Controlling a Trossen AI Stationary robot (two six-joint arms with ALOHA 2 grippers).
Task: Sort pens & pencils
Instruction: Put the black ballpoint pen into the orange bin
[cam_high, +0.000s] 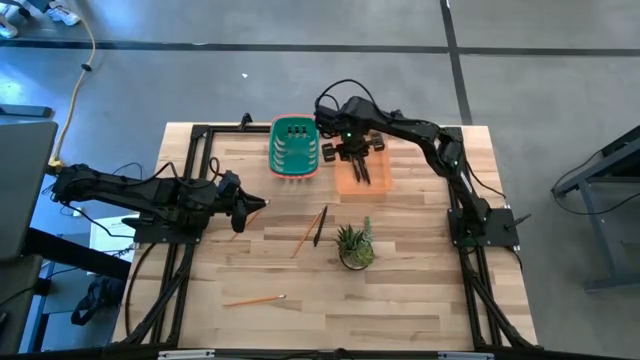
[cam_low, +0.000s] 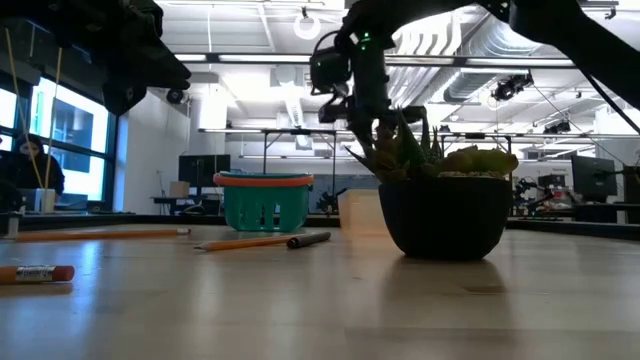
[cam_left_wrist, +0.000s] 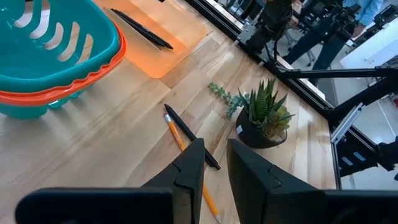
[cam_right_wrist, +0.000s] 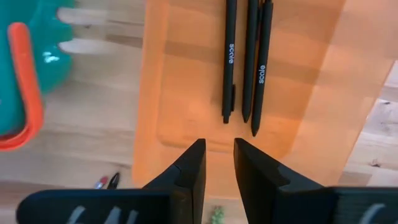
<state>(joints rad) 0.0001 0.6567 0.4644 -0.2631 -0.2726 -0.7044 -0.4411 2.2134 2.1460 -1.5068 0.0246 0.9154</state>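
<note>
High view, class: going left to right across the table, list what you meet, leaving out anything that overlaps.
left pincer → teal basket → orange tray with the right pincer over it

The loose pencils, pen and potted plant overlap these, so they are left out.

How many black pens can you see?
4. Three pens lie side by side in the orange tray under the right end effector. One pen lies on the table beside a pencil, near the plant. None seem hidden.
</note>
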